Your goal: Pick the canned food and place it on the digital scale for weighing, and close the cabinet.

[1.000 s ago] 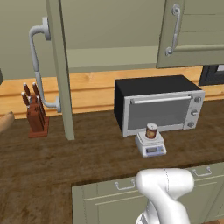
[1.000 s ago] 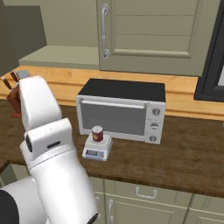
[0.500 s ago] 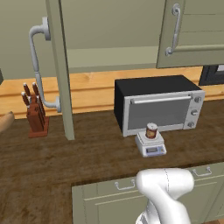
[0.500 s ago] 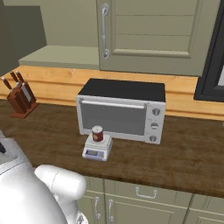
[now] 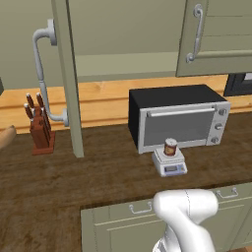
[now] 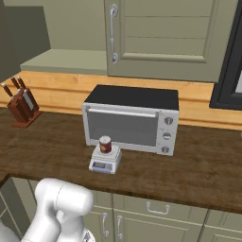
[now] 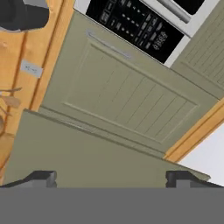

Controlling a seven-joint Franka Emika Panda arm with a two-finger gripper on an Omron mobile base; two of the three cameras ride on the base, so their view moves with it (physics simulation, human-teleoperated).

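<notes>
Canned food point(image 5: 170, 146) sits upright on digital scale point(image 5: 169, 162), near tabletop point(image 5: 98, 172) front edge. Cabinet point(image 5: 68, 78) door ajar. End effector point(image 7: 112, 178) wide open, empty.

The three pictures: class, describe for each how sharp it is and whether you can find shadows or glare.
Left base view: even flat light, no glare on the toaster oven, only a faint shadow under the scale. Right base view: the same, the can soft-edged. Hand view: blurry and tilted, the cabinet door flatly lit.

Canned food point(image 5: 170, 146) on digital scale point(image 5: 169, 163); cabinet point(image 5: 67, 78) open
</notes>
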